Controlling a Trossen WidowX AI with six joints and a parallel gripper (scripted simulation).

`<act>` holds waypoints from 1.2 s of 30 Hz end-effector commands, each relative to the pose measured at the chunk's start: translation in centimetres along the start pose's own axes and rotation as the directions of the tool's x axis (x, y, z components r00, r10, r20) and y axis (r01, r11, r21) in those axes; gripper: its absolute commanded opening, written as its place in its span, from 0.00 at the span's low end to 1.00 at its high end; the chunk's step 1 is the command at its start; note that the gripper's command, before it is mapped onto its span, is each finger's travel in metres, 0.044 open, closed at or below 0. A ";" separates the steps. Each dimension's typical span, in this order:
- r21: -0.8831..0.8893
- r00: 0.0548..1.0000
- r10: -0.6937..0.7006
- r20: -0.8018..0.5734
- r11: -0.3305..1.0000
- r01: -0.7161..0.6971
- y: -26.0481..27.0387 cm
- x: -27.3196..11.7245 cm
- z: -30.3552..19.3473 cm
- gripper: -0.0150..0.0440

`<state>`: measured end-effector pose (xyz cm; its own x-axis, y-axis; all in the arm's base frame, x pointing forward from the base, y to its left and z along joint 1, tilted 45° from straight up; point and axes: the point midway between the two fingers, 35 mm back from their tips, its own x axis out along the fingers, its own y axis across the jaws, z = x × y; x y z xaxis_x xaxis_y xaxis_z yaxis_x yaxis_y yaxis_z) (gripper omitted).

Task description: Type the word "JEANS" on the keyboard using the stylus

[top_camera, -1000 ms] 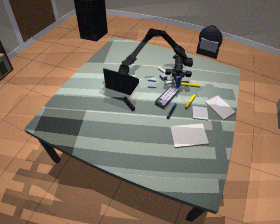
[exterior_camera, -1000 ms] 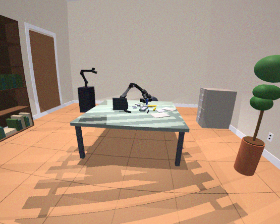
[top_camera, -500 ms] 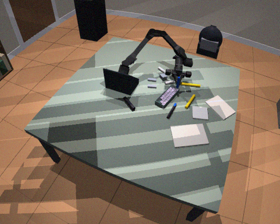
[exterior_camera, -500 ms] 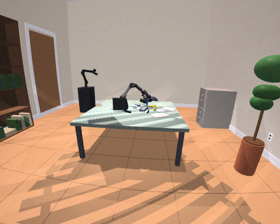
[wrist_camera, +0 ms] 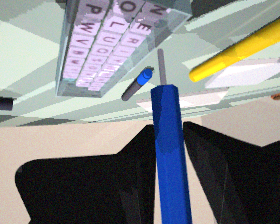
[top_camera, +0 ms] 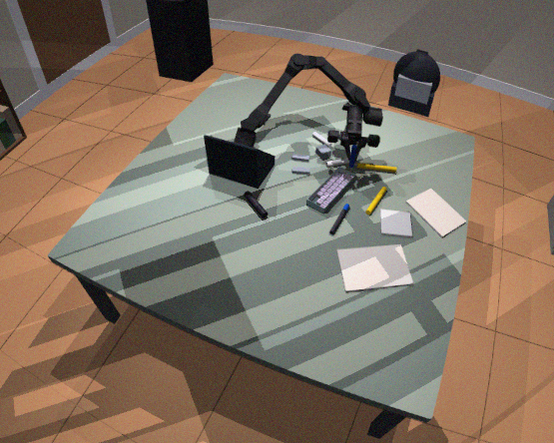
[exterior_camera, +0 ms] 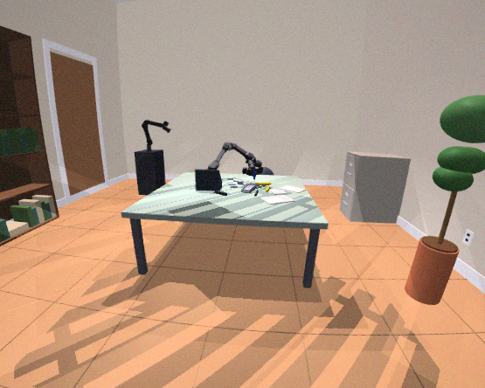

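Note:
My gripper (top_camera: 352, 152) (wrist_camera: 168, 129) is shut on the blue stylus (exterior_camera: 254, 175) and holds it roughly upright, its thin grey tip pointing away from the fingers. The keyboard (top_camera: 331, 191) (exterior_camera: 248, 188) has pale pink keys in a dark, glassy-looking case. The gripper is over its far end in the top view. In the wrist view the keyboard (wrist_camera: 102, 37) is at upper left, with N, E, O, L, P and W legible. There the tip shows just outside the case edge by the N and E keys; no contact with a key is visible.
A yellow marker (top_camera: 380, 169) lies right beside the stylus, another yellow marker (top_camera: 376, 201) right of the keyboard. A blue-capped pen (top_camera: 339, 220) (wrist_camera: 137, 84) lies in front. A black screen (top_camera: 236, 162) stands left. A grey block (top_camera: 323, 153) and small white sticks lie behind the keyboard.

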<state>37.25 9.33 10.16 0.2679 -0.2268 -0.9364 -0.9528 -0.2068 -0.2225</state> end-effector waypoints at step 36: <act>-0.010 1.000 0.003 -0.006 1.000 -0.003 6.0 5.3 -4.1 0.25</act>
<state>33.83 3.19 5.29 0.2623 -0.2392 -0.9349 -0.9544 -0.2075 -0.2147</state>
